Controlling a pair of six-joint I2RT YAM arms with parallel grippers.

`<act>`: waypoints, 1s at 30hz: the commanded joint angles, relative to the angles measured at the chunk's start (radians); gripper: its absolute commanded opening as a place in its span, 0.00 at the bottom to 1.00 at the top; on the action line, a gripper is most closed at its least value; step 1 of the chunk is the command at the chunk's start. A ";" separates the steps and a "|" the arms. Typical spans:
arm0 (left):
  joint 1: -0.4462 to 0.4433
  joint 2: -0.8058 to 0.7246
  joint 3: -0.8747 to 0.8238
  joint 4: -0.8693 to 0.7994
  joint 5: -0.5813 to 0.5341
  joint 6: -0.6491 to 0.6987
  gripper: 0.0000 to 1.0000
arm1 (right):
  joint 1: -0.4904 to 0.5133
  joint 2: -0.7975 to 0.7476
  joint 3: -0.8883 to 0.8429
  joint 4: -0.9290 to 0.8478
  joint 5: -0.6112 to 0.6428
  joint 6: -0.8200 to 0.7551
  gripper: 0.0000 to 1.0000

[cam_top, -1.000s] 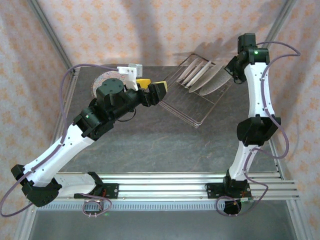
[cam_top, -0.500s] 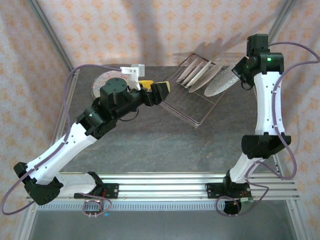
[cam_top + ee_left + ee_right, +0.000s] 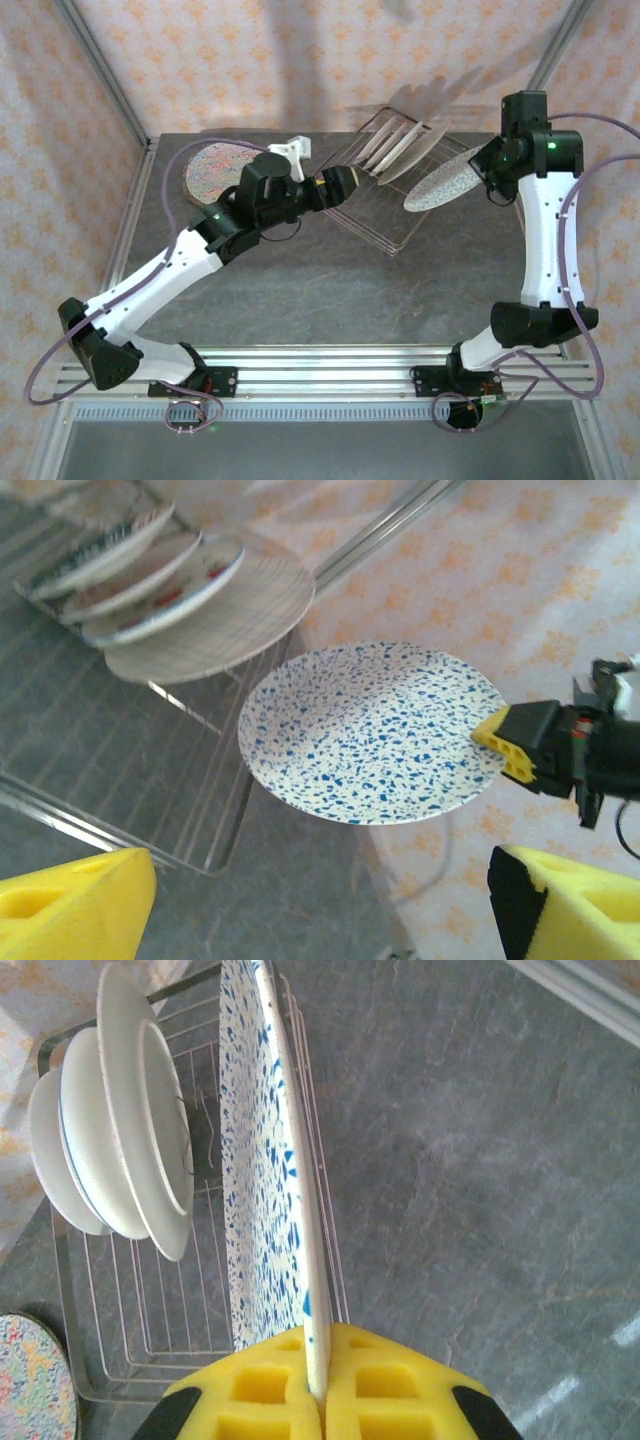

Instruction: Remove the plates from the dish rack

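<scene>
speckled plate [image 3: 445, 180] held in the air, upper right of frame
right end effector [image 3: 318, 1390] clenched on its rim; left end effector [image 3: 320, 900] released, centre frame beside dish rack [image 3: 385, 215].

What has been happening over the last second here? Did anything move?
The right gripper, shut on the blue-speckled plate, has lifted it clear of the dish rack and carried it off to the right. The left gripper, open and empty, moved a little to the right beside the rack. The floral plate stayed on the table, and the other plates stayed standing in the rack.
</scene>
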 commanded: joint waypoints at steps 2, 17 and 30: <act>0.018 0.046 0.037 -0.063 0.066 -0.250 0.84 | 0.004 -0.099 -0.058 -0.003 -0.039 0.084 0.00; 0.003 0.188 -0.122 0.227 0.181 -0.860 0.73 | 0.004 -0.229 -0.197 0.021 -0.162 0.202 0.00; -0.061 0.311 -0.108 0.404 0.184 -1.040 0.66 | 0.002 -0.299 -0.296 0.091 -0.244 0.269 0.00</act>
